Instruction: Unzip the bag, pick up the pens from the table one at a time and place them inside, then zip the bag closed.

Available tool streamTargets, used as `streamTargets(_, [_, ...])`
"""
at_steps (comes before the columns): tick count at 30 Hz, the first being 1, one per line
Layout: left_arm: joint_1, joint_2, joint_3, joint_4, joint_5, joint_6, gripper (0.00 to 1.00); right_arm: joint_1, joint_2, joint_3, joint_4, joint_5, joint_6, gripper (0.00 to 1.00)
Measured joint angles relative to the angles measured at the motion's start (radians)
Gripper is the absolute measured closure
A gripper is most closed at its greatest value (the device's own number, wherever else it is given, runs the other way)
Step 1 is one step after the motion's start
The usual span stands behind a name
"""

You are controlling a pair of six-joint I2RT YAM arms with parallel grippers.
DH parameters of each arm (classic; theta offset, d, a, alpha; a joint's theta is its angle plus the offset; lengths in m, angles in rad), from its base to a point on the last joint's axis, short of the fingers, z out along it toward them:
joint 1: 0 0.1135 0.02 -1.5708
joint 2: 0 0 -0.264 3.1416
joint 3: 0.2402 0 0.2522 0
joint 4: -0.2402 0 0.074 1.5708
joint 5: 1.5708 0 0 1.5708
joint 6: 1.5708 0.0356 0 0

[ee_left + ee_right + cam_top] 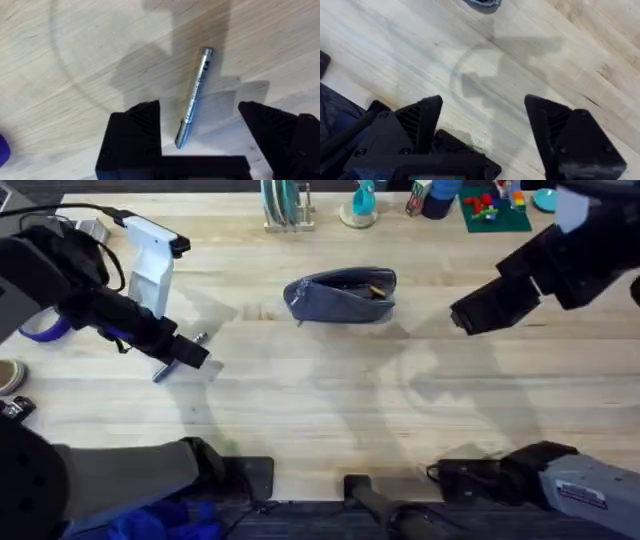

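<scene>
**Left fingers straddle a pen; pouch lies unzipped at mid-surface**

Bag (340, 295): blue-grey pouch, upper centre of the overhead frame, lying flat on the pale plank surface (320, 400). Zipper looks parted along its top; something dark, with a yellowish bit, shows in the gap. Cannot tell what it is.

Left gripper (197, 353): arm reaches in from the left edge of the overhead frame, tip low over the surface at left of centre, well apart from the bag. A slim silver pen (195, 97) lies on the wood between its fingers (135, 135). Fingers spread wide, released, neither touching the pen. From the wrist camera the pen runs tilted, the capped end near the finger roots, the other end pointing away. In the overhead frame, a small metallic end shows just beside the gripper tip.

Right gripper (480, 308): at the upper right of the overhead frame, to the right of the bag and apart from it. Fingers (420, 120) spread, released, nothing between them but bare wood. An edge of the bag (482, 4) shows at the top of its wrist frame.
</scene>
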Motion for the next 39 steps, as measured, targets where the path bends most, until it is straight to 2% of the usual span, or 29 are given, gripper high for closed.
streamTargets(5, [0.000, 0.008, 0.000, 0.004, 0.000, 0.000, 0.052, 0.000, 0.000, 0.000, 0.000, 0.000, 0.000, 0.004])
streamTargets(11, [-0.002, 0.100, 0.010, 0.004, -0.003, 0.003, 0.051, 0.000, 0.000, 0.000, -0.001, 0.000, 0.000, 0.004])
streamTargets(17, [-0.013, 0.100, 0.011, 0.002, -0.017, 0.003, 0.056, 0.000, 0.000, 0.000, -0.002, 0.000, 0.000, 0.003])
streamTargets(21, [-0.013, 0.100, 0.011, 0.010, -0.023, 0.003, 0.259, 0.000, 0.000, -0.001, -0.002, 0.000, 0.000, 0.003])
streamTargets(29, [-0.013, 0.100, 0.011, 0.007, -0.022, 0.003, 0.581, 0.000, 0.000, -0.001, -0.002, 0.000, 0.000, 0.004])
streamTargets(35, [-0.013, 0.100, 0.011, -0.006, -0.012, 0.003, 0.921, 0.000, 0.000, -0.001, -0.002, 0.000, 0.000, 0.004])
streamTargets(39, [-0.015, 0.100, 0.011, -0.004, -0.007, 0.006, 0.956, 0.000, 0.000, -0.001, -0.002, 0.000, 0.000, 0.004])
